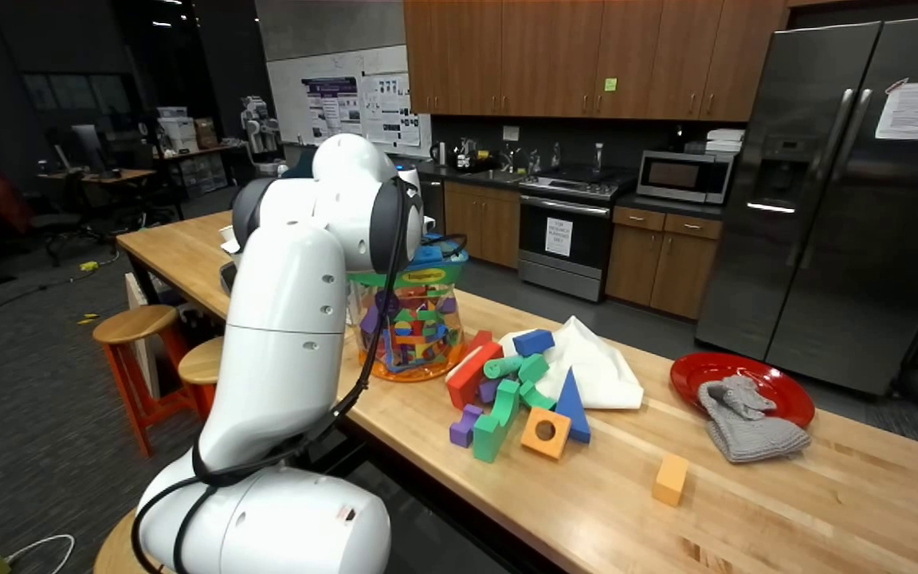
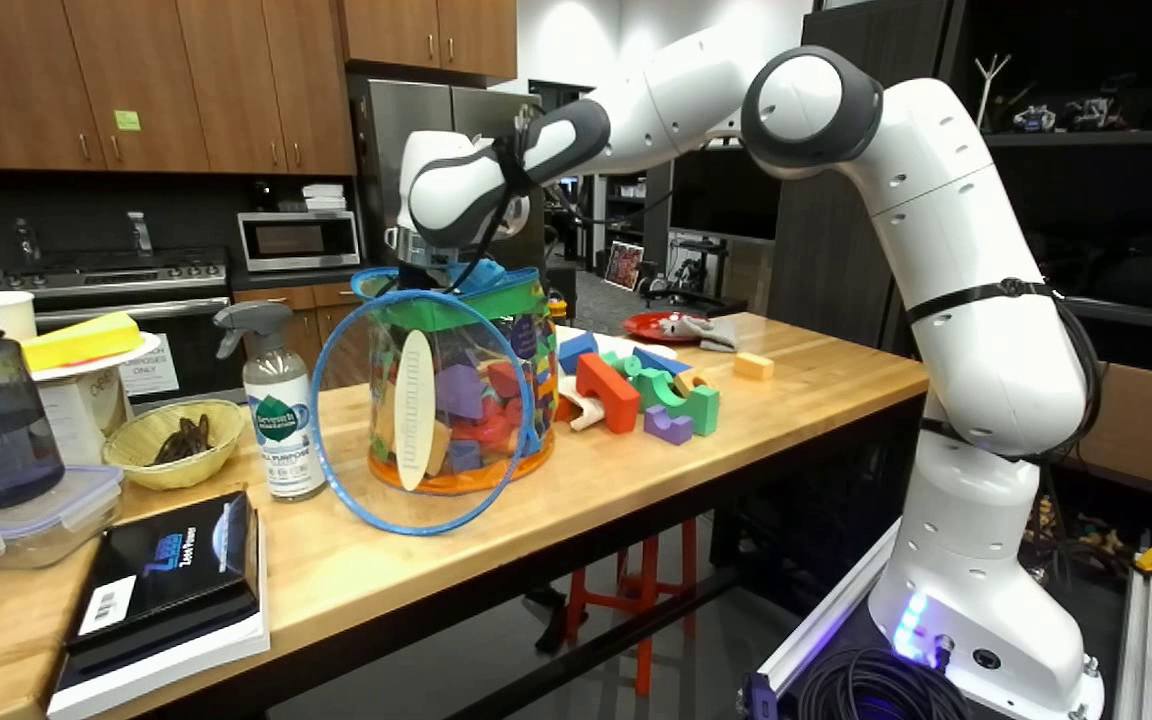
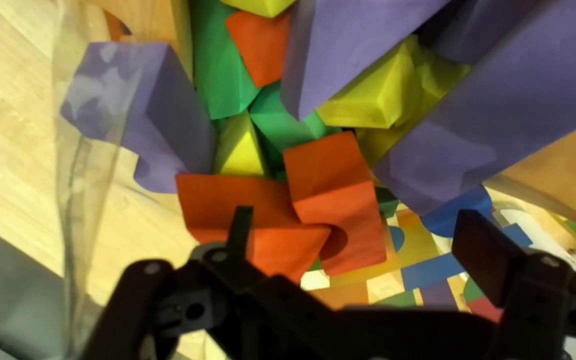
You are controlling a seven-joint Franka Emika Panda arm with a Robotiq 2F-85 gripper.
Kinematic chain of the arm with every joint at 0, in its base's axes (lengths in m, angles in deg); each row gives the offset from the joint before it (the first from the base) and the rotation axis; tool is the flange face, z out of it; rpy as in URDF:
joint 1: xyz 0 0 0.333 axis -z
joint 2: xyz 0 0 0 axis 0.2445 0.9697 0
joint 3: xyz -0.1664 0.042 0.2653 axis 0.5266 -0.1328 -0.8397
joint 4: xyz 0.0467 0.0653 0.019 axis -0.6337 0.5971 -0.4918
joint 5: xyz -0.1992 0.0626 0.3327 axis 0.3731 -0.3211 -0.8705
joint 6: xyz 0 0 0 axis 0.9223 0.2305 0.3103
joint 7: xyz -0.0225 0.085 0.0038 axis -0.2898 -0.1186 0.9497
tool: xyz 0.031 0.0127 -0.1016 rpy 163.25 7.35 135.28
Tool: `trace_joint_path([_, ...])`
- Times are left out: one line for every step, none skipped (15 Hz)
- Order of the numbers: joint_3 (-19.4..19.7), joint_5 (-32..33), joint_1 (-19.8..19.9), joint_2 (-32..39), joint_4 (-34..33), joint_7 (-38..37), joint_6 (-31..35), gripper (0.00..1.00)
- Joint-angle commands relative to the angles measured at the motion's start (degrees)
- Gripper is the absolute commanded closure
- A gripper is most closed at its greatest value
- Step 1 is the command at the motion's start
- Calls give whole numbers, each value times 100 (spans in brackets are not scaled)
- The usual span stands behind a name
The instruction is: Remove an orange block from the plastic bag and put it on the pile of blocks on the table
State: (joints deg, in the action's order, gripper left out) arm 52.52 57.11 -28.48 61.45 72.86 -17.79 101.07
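Low in the wrist view, your gripper (image 3: pixel 354 220) is gaping empty; closing there, you're risking catching red blocks (image 3: pixel 338 200), since an orange block (image 3: pixel 565 172) is lying far right.

The table (image 1: pixel 849 518) is honey-coloured wood streaked with brown. Between its long edges, the pile of blocks (image 1: pixel 507 399) mixes green, blue, red, orange and purple; the lone block (image 1: pixel 670 480) is plain light orange. The plastic bag (image 1: pixel 419 319) has clear walls with a multicoloured printed pattern, a green band, blue top and orange base; the blocks inside (image 3: pixel 288 122) show purple, red, green, yellow and orange. By the kitchen-side long edge, the plate (image 1: pixel 694 371) is solid red, the cloth (image 1: pixel 754 434) over its rim plain grey.
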Motion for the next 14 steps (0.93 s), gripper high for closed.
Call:
trace_joint_path([-26,-85,-21,51,76,-122,361,0])
trace_joint_path([-35,-101,-26,81,92,-121,400,0])
trace_joint_path([-44,-121,-29,115,104,-123,423,0])
trace_joint_path([-51,-140,-32,142,113,-130,438,0])
trace_joint_path([-60,-156,-34,164,130,-131,455,0])
trace_joint_path([-64,-161,-36,170,138,-139,462,0])
trace_joint_path([-66,-159,-39,173,139,-155,468,0])
trace_joint_path([-72,-162,-37,159,171,-162,480,0])
trace_joint_path([-77,-163,-37,158,186,-162,482,0])
trace_joint_path([-80,-165,-39,166,181,-168,471,0])
trace_joint_path([-88,-171,-34,158,202,-158,462,0])
trace_joint_path([-99,-181,-30,154,211,-144,436,0])
trace_joint_path([-111,-197,-26,161,199,-134,368,0])
trace_joint_path([-127,-219,-20,156,207,-117,317,12])
